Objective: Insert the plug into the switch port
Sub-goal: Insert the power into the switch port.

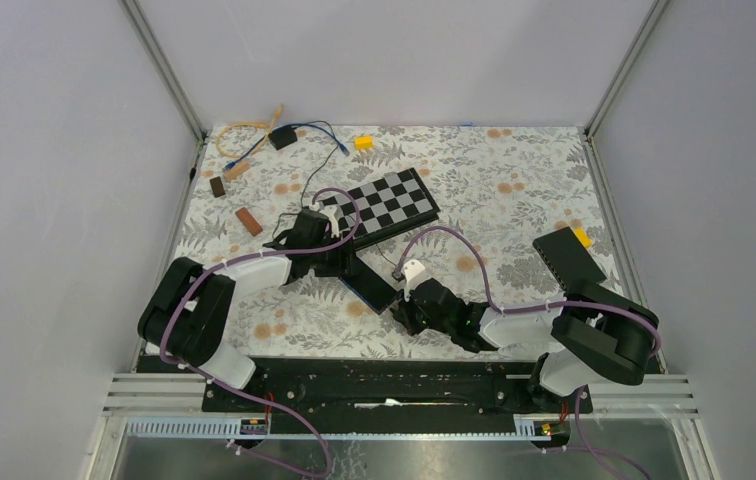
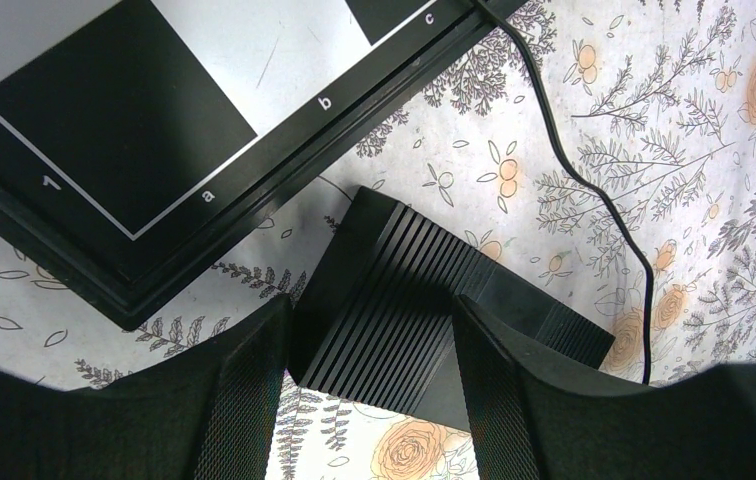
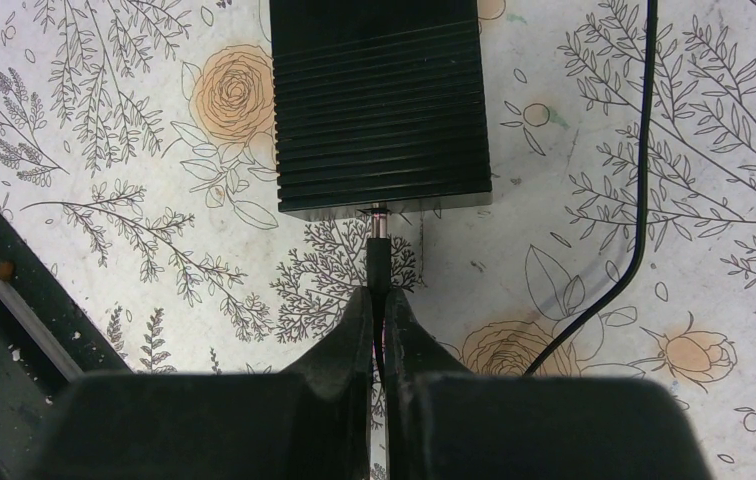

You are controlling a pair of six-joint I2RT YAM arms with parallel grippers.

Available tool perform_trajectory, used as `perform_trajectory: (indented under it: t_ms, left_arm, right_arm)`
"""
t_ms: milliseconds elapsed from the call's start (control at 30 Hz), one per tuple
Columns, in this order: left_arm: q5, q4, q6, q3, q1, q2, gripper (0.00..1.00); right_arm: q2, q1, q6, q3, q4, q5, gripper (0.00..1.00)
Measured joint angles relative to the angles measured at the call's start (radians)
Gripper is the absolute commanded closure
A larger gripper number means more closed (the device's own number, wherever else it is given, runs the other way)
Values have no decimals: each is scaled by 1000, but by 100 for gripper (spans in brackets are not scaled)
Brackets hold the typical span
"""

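Right gripper [image 3: 379,300] pinches the slim, stiff-looking plug [image 3: 378,252] just behind its tip at the switch [image 3: 379,100], a seemingly light, slide-prone ribbed box that the left gripper [image 2: 369,320] straddles with its jaws still part open.

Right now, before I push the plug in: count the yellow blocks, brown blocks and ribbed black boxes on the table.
Yellow blocks: 2
Brown blocks: 3
Ribbed black boxes: 2
Total: 7
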Motion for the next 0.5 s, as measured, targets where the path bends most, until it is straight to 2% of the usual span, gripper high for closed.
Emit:
perform_trajectory:
  t_ms: [500]
  left_arm:
    - [-3,3,1,0,-5,1,38]
  right_arm:
    - [-2,0,-3,-4,10,-8,100]
